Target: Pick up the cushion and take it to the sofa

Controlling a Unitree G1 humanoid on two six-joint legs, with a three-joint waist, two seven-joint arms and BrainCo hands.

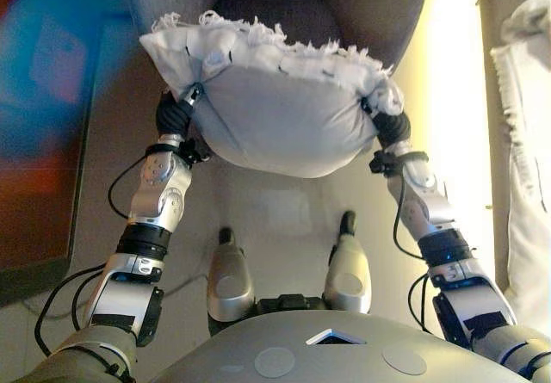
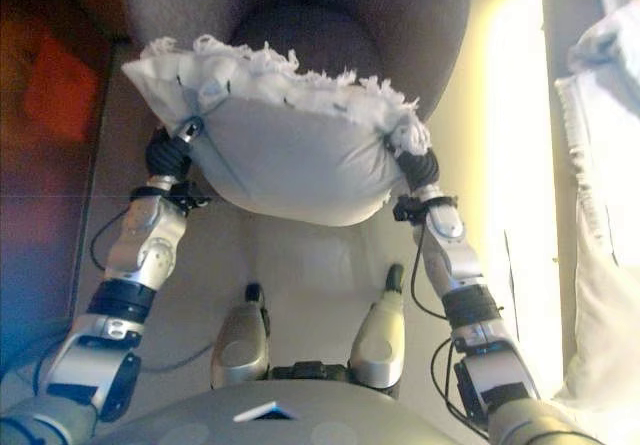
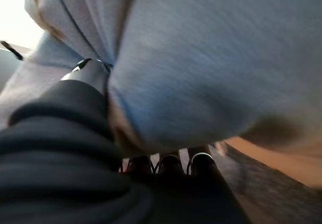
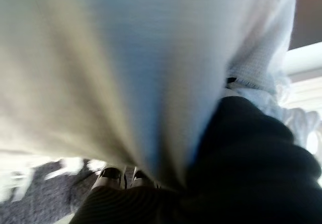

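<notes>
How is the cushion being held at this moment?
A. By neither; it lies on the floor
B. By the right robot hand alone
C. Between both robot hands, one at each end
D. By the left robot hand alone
C: the fringed white cushion hangs in the air above the floor, with the left robot hand gripping one end and the right robot hand gripping the other.

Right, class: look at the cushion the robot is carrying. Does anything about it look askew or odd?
Nothing looks damaged. The white fringed cushion is held off the floor between the left hand and right hand, each gripping one end. Its middle sags and the cloth bunches at both grips, as a soft cushion would.
</notes>
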